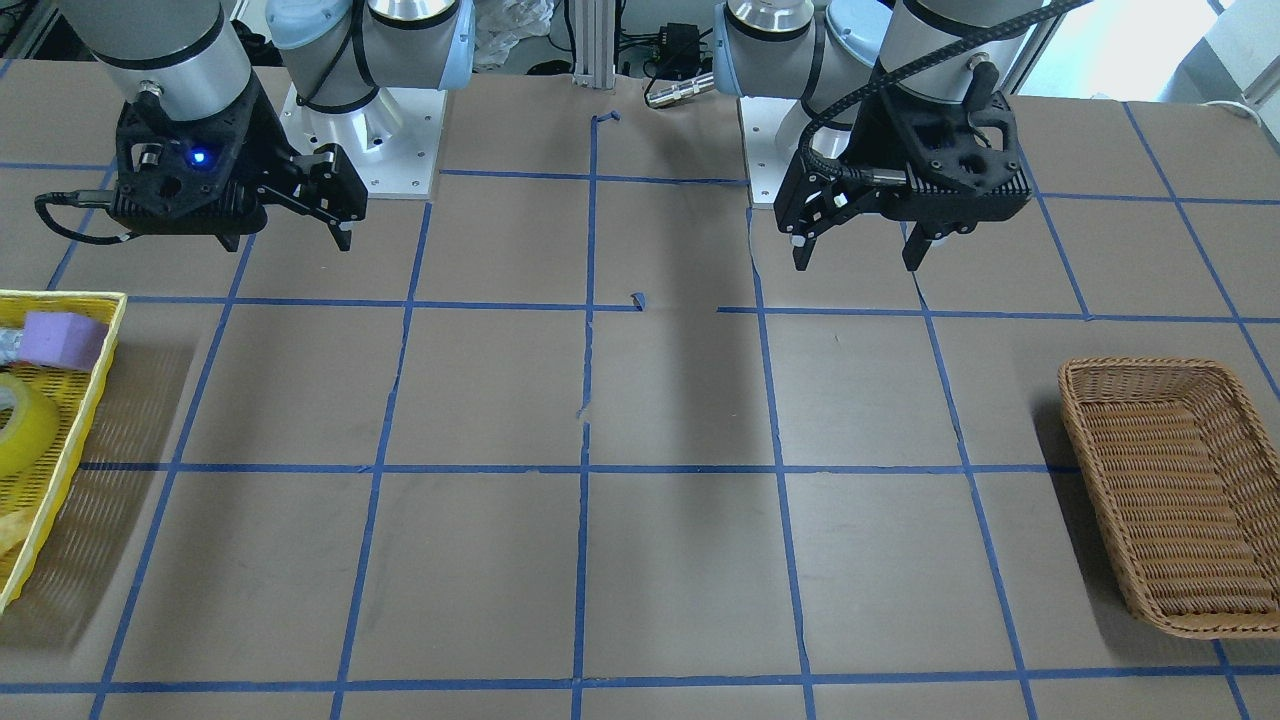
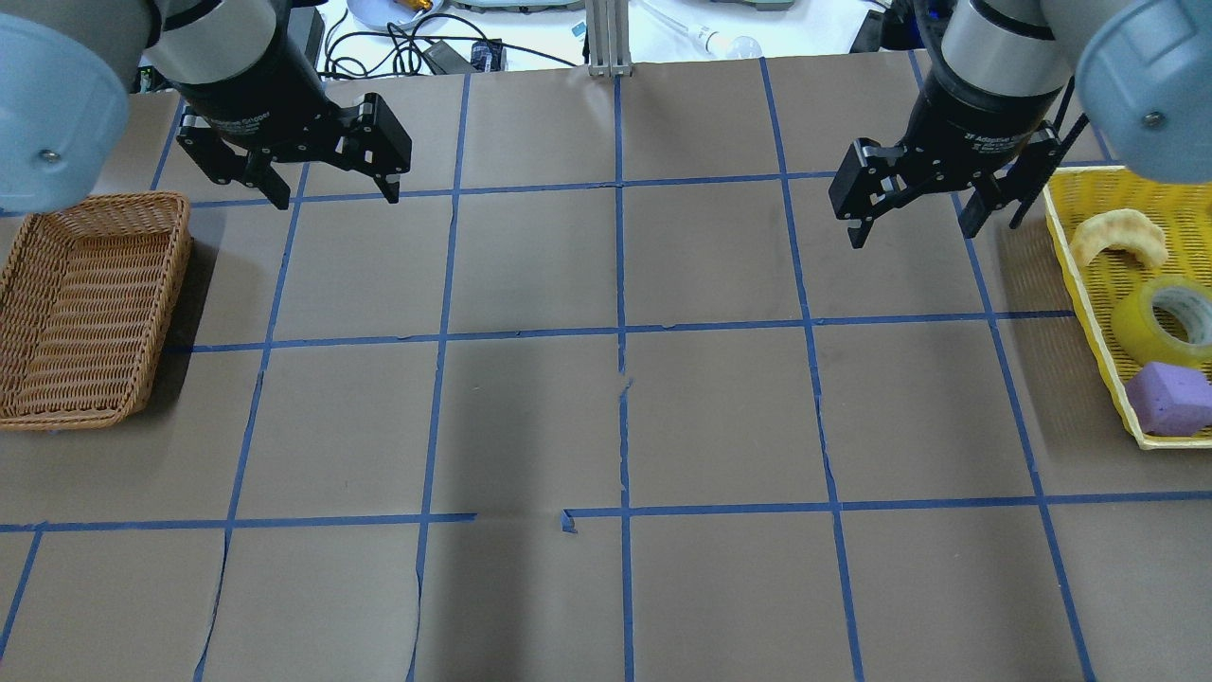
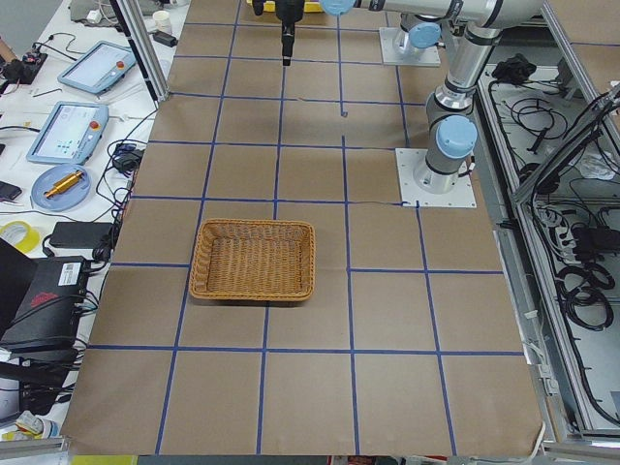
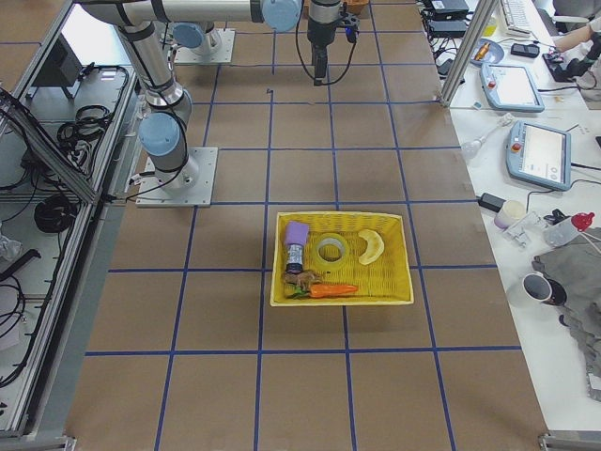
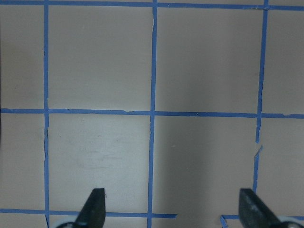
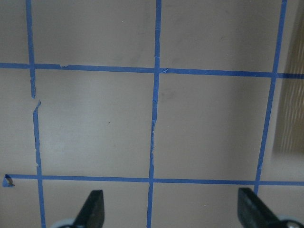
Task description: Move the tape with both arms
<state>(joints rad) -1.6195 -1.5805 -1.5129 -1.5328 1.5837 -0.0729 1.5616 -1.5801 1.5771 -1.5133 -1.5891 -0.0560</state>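
Currently the tape [image 2: 1142,328] lies in the yellow tray [image 2: 1113,280].

yellow tape [image 2: 1139,329], purple sponge [image 2: 1172,399], tan woven basket [image 2: 85,313]

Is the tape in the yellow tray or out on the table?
In. The tape lies inside the yellow tray, beside the purple sponge.

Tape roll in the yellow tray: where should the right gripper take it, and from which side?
Probably best straight down from above: the tape lies roughly flat, core hole up. Put one right gripper finger in the hole, one outside the wall, on the side away from the purple sponge beside it.
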